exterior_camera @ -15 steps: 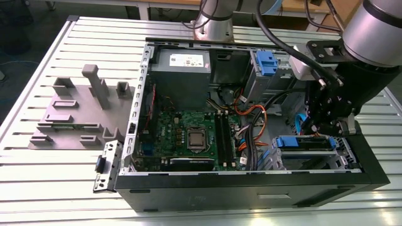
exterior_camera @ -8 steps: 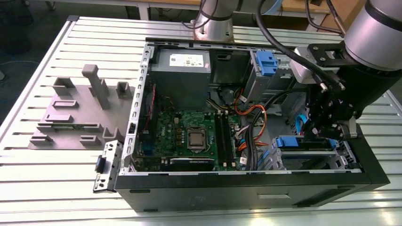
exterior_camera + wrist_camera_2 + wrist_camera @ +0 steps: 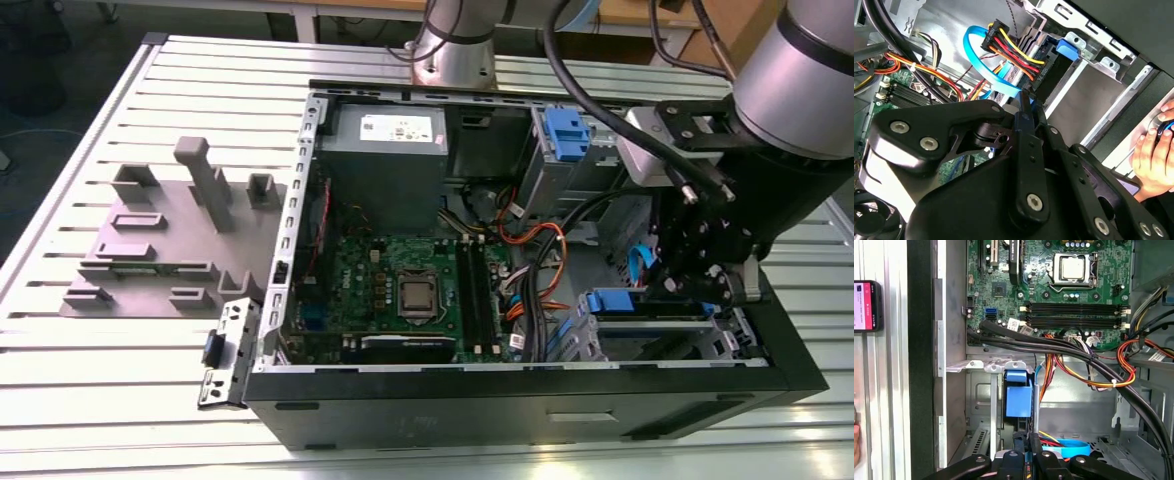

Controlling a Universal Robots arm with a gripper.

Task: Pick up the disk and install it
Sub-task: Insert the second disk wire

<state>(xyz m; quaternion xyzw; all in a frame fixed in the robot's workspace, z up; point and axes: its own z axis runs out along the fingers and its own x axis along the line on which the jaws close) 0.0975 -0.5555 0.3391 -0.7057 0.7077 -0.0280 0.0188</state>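
The disk (image 3: pixel 1018 396) is standing edge-on in the metal drive cage, right by the claw.

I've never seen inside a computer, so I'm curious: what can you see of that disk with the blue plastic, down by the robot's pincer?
The disk stands on edge inside the metal drive cage, on the exterior view's right. Its upper edge looks nearly black, and a bright blue plastic carrier caps the end facing the green board. In the first wrist view that blue end sits between the cage's silvery rails. The pincer is right at it; whether they touch cannot be told.
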